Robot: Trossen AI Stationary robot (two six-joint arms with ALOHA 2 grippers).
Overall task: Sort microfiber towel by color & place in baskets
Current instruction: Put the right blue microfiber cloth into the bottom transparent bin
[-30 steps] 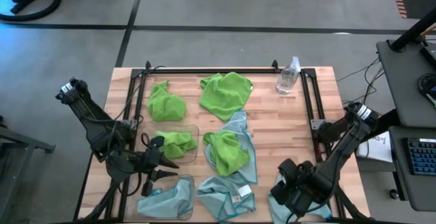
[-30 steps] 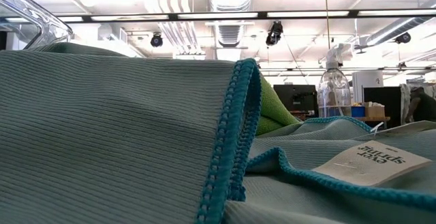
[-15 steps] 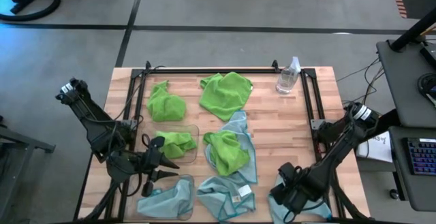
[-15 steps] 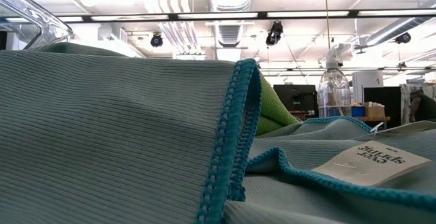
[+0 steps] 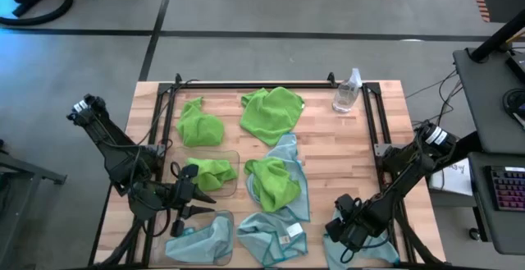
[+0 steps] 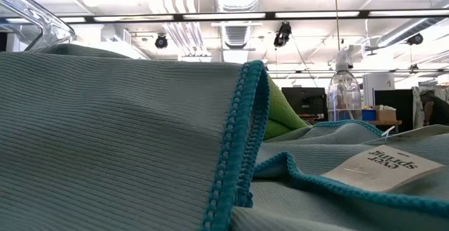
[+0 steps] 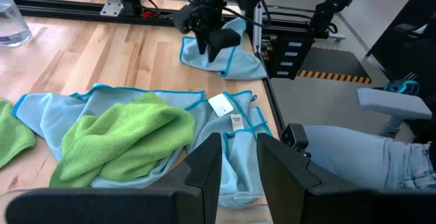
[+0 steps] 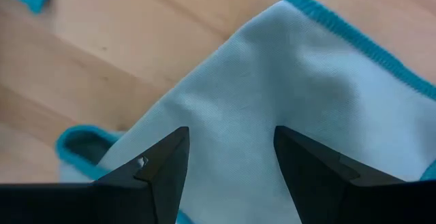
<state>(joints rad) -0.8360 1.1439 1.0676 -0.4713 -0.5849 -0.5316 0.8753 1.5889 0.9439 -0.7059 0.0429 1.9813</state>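
bare wood (image 5: 336, 151) right of towels (image 5: 279, 184) open; spray bottle (image 5: 347, 91) stands at far corner.

Right claw (image 5: 349, 235) — lower, nearer blue towel (image 8: 286, 108).

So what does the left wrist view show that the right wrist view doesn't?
Only the left wrist view shows a green towel lying on a blue towel that carries a white tag, the right gripper over another blue towel, and a person's leg. Only the right wrist view shows the right fingers spread open close above that towel's weave. Both share that blue towel and the wooden table.
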